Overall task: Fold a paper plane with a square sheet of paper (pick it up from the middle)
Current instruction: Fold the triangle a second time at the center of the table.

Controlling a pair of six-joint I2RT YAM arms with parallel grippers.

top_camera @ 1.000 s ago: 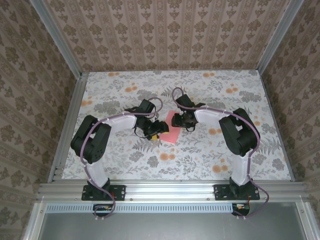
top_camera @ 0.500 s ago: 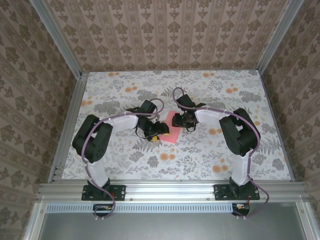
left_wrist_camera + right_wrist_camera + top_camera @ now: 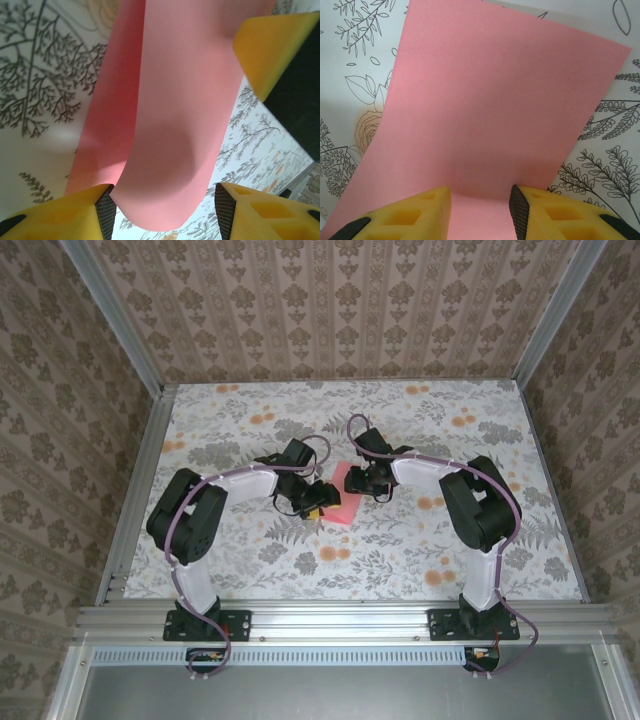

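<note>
The left tool (image 3: 164,202) stood released around the curled square sheet of paper (image 3: 165,110); the right tool (image 3: 479,200), also released, straddled it.

light: bright, diffuse | shadows: soft, faint | top view: sharp | left wrist: close paper (image 3: 165,150) blurred

No legible txt, labels, brand marks, nos. or signs in any view. Square sheet of paper (image 3: 485,100): plain pink, no print on visible face. Table (image 3: 400,550): floral pattern only, no lettering.
</note>
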